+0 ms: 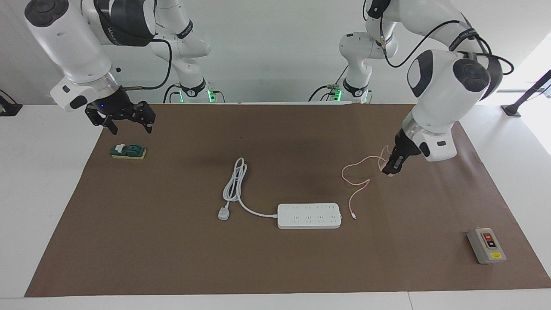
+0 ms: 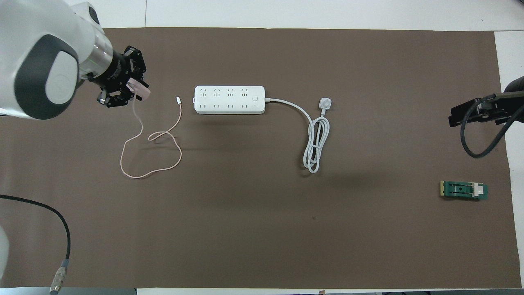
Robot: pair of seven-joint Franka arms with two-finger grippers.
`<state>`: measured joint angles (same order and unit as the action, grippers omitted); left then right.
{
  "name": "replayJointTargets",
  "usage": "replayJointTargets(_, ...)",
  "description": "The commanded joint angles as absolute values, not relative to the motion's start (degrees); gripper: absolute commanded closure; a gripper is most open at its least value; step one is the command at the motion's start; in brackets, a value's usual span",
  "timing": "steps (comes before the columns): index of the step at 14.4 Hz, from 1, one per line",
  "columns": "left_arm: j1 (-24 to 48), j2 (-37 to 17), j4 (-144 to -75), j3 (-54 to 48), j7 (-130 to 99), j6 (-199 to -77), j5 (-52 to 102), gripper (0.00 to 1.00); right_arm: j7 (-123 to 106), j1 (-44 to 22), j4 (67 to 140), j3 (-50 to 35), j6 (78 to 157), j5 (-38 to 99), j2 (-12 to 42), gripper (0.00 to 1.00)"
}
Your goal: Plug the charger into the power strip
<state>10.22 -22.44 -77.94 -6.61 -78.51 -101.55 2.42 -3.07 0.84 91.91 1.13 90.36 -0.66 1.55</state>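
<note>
A robotics lab: my two white, black-jointed Franka arms (image 1: 443, 90) are mounted at the edge of a plain white table (image 1: 47, 181) against a bare white wall. A brown paper sheet (image 2: 262, 229) covers the work surface, and black cables (image 2: 61, 229) trail from my wrists. Green status lights (image 1: 209, 95) glow at my bases.

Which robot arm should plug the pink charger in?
The left: its left gripper already holds the charger beside the power strip. The right gripper waits above the green block.
</note>
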Motion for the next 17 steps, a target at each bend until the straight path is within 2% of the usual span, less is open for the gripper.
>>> replayJointTargets(1,13.26,-25.83,-77.7,-5.8,-92.76,-108.0,1.14,1.0,-3.96,4.56,95.98,-2.63,92.2,-1.93,-1.58,0.0)
replayJointTargets(7,15.91,-33.04,-77.43,-5.89,-111.87,-117.07,-5.71,1.0,-0.18,5.01,93.69,-2.9,89.74,-1.06,-1.58,0.0)
replayJointTargets(14,18.54,-33.75,-78.92,-5.63,-121.01,-116.63,-5.89,1.0,1.23,4.05,95.62,-1.15,89.12,-1.05,-2.64,0.0)
replayJointTargets(17,19.95,-33.75,-80.42,-5.63,-122.78,-116.63,-6.32,1.0,1.32,1.06,95.62,2.02,89.38,-1.05,-2.64,0.0)
